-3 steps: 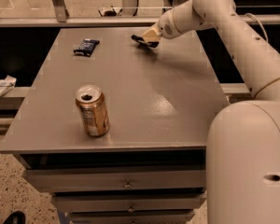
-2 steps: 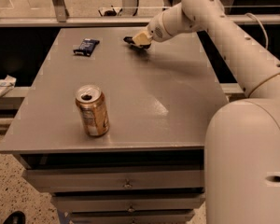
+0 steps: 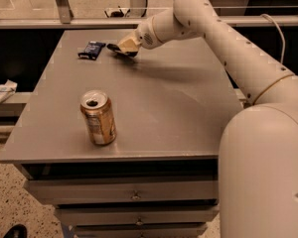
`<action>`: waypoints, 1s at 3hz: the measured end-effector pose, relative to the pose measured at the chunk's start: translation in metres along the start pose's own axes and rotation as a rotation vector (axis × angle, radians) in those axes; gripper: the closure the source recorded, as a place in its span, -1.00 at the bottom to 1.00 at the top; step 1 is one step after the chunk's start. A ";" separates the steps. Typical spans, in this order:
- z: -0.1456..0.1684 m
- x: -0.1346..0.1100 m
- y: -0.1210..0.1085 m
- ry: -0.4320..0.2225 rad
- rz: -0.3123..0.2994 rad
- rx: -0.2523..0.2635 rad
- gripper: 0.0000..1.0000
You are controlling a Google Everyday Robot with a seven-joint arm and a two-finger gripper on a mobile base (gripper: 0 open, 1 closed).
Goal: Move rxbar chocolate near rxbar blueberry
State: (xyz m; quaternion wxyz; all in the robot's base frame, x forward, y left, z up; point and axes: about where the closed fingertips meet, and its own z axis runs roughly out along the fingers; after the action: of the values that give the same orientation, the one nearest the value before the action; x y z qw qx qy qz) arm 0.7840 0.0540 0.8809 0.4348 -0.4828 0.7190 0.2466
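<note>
The rxbar blueberry (image 3: 91, 49), a flat bar in a dark blue wrapper, lies at the far left of the grey table (image 3: 154, 108). My gripper (image 3: 122, 48) is just to its right, low over the table's far part. It is shut on the rxbar chocolate (image 3: 115, 48), a dark flat bar whose end sticks out to the left of the fingers. A small gap separates the two bars. I cannot tell whether the dark bar touches the table.
An opened golden drink can (image 3: 98, 117) stands upright at the front left of the table. My arm (image 3: 223, 38) reaches in from the right over the far right part. Drawers (image 3: 134, 195) sit under the tabletop. A white crumpled item (image 3: 1, 93) lies off the table at the left.
My gripper has moved left along the far part of the table with the dark bar in it, closing in on the blue bar. The can and the blue bar have not moved.
</note>
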 end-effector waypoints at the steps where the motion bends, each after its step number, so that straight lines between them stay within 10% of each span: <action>1: 0.016 -0.016 0.024 -0.029 -0.022 -0.068 1.00; 3: 0.041 -0.007 0.045 0.004 -0.013 -0.149 0.25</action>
State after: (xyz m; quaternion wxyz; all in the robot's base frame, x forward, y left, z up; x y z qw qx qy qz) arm 0.7606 0.1078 0.8635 0.3980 -0.5191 0.6963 0.2956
